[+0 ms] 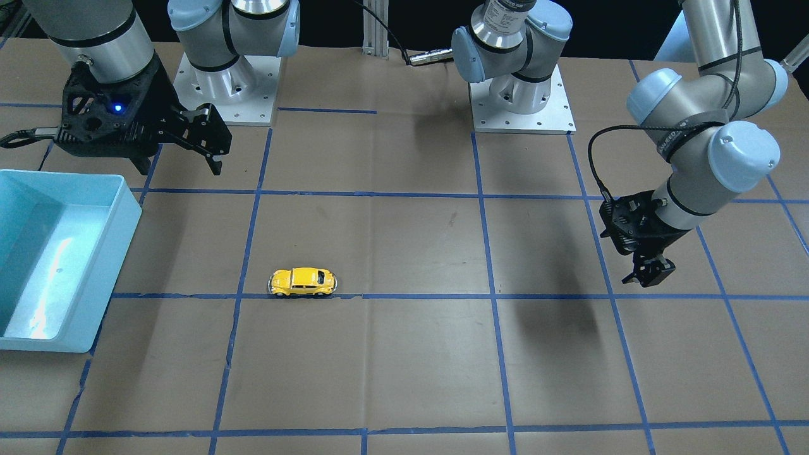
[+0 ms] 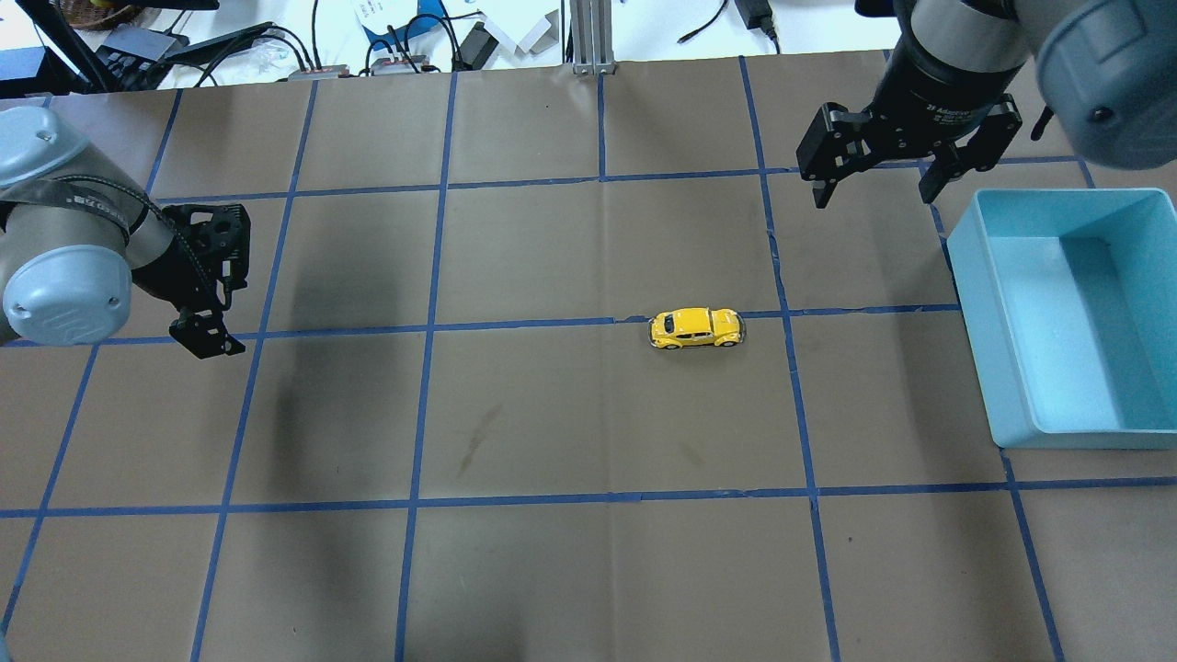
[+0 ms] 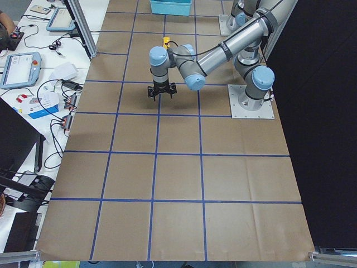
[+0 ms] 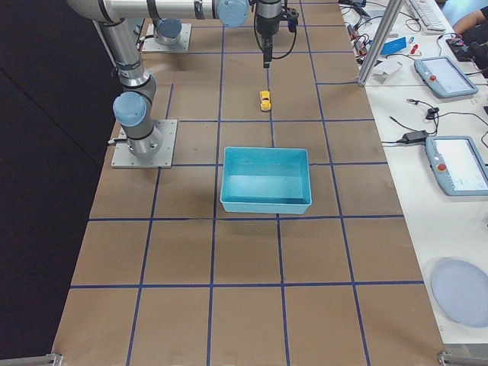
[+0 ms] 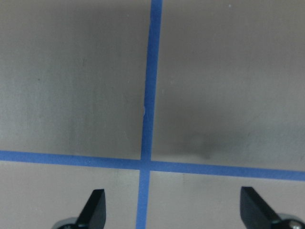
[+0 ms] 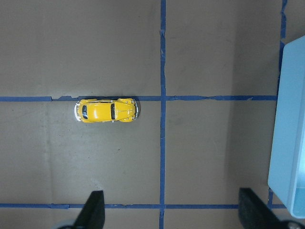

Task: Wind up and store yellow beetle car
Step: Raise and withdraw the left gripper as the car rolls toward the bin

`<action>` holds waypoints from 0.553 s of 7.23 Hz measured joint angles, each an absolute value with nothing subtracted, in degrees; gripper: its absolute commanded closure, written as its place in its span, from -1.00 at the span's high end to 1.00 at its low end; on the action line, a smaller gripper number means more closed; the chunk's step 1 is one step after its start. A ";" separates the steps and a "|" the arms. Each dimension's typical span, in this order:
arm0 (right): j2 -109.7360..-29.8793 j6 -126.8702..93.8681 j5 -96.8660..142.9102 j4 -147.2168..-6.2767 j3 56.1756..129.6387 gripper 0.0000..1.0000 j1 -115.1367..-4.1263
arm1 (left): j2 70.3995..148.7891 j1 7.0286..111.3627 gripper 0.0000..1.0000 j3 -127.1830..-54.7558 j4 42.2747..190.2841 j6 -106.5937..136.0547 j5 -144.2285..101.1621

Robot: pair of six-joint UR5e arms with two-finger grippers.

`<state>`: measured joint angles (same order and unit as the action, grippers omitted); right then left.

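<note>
My wide-open, empty right gripper (image 2: 874, 198) is nearer the yellow beetle car (image 2: 696, 327), which lies lengthwise along my jaws' closing line.

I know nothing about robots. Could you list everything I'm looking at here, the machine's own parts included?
yellow beetle car: one, glossy yellow, on its wheels near the table's middle, along a tape line, touched by nothing.
bin: one, light blue, on the table on the robot's right.
table: one, covered in brown paper.
tape lines: many, blue, a grid across the paper.
handheld screens: two, grey, on the white bench beside the table, among cables.
disc: one, pale grey, round, on that bench.
left arm: one, silver and pale blue, over bare paper far from the car; black jaws open.
right arm: one, same colours, raised near the bin; black jaws open.
</note>
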<state>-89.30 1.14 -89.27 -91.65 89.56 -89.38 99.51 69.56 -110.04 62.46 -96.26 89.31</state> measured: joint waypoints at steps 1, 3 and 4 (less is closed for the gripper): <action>-89.30 1.14 -89.28 -91.63 89.57 1.00 -89.39 | 96.15 72.75 1.00 -109.45 66.16 -89.49 89.31; -89.30 1.14 -89.30 -91.61 89.63 1.00 -89.38 | 91.41 81.57 1.00 -102.71 76.79 -70.74 89.30; -89.30 1.14 -89.29 -91.59 89.64 1.00 -89.38 | 91.07 85.46 1.00 -96.26 83.95 -62.68 89.32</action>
